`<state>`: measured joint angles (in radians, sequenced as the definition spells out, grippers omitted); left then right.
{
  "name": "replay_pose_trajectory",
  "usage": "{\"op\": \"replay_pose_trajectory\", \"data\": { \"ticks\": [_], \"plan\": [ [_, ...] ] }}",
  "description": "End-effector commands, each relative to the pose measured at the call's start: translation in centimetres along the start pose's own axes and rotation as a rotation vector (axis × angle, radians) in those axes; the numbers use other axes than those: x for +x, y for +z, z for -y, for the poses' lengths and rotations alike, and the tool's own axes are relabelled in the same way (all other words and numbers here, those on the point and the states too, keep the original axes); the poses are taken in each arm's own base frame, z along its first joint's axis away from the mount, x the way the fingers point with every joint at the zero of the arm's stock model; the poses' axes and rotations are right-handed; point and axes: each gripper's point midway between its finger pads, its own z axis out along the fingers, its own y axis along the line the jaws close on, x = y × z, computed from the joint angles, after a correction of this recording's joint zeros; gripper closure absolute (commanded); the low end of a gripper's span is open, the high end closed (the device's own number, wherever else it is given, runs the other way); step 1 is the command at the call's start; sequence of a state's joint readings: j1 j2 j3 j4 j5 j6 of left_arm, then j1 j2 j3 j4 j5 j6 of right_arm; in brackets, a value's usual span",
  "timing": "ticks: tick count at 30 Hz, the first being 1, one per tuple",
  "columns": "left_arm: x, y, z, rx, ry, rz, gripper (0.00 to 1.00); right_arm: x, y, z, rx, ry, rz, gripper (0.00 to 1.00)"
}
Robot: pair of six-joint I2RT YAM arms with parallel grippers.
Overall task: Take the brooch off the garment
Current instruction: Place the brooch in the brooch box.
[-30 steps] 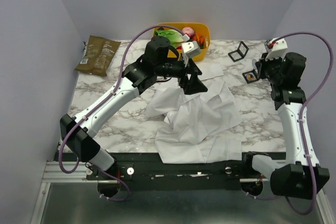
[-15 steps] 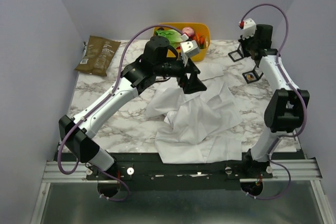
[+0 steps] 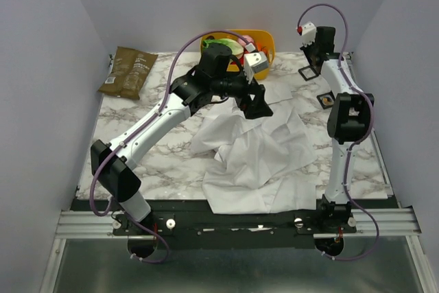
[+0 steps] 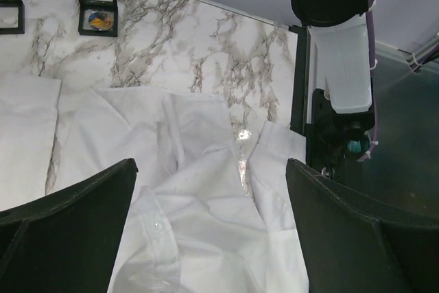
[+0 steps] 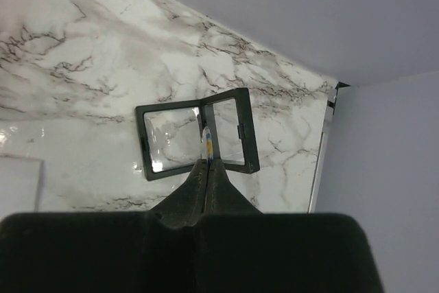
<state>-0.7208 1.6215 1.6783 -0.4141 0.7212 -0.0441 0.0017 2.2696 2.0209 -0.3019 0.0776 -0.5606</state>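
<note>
Apparently the removal itself was done: the right gripper (image 5: 204, 154) was pinched shut on a small blue-and-yellow brooch (image 5: 204, 138), held above an open black hinged display case (image 5: 171, 141) at the far right of the marble table (image 3: 171, 162), well apart from the garment. The large white wrinkled collared shirt (image 3: 257, 162) lay crumpled mid-table, spilling over the near edge. The left gripper (image 4: 211, 169) hung over it with its jaws spread wide and nothing between them. What looked left was setting the brooch down.

The brooch showed only as an edge-on sliver, so its shape could not be told, nor whether it touched the case. A shiny patch on the cloth (image 4: 241, 149) was hard to make out.
</note>
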Motion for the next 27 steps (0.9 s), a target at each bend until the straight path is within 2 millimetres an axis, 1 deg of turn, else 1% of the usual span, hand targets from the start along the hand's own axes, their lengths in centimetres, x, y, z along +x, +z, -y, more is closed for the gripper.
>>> {"op": "replay_pose_trajectory", "data": {
  "ticks": [1, 2, 5, 6, 14, 20, 27],
  "plan": [
    [-0.2, 0.3, -0.9, -0.018, 0.009, -0.02, 0.01, 0.7, 1.9, 0.9, 0.038, -0.057, -0.026, 0.99],
    [-0.1, 0.5, -1.1, -0.018, 0.005, -0.025, 0.01, 0.6, 2.6, -0.8, 0.015, -0.084, -0.029, 0.99],
    [0.2, 0.8, -1.4, -0.018, 0.0, -0.036, 0.01, 1.0, 3.4, -1.4, 0.013, -0.126, -0.043, 0.99],
    [0.4, 0.9, -1.5, -0.017, -0.005, -0.042, 0.01, 1.5, 3.8, -1.7, 0.011, -0.136, -0.054, 0.99],
    [0.8, 1.3, -1.9, -0.017, -0.014, -0.057, 0.01, 3.4, 5.3, -2.2, 0.015, -0.209, -0.109, 0.99],
    [0.9, 1.4, -1.9, -0.018, -0.016, -0.06, 0.01, 4.7, 5.8, -2.5, 0.019, -0.232, -0.143, 0.97],
    [1.0, 1.5, -2.1, -0.018, -0.019, -0.063, 0.01, 5.3, 6.2, -2.7, 0.015, -0.26, -0.157, 0.96]
  ]
}}
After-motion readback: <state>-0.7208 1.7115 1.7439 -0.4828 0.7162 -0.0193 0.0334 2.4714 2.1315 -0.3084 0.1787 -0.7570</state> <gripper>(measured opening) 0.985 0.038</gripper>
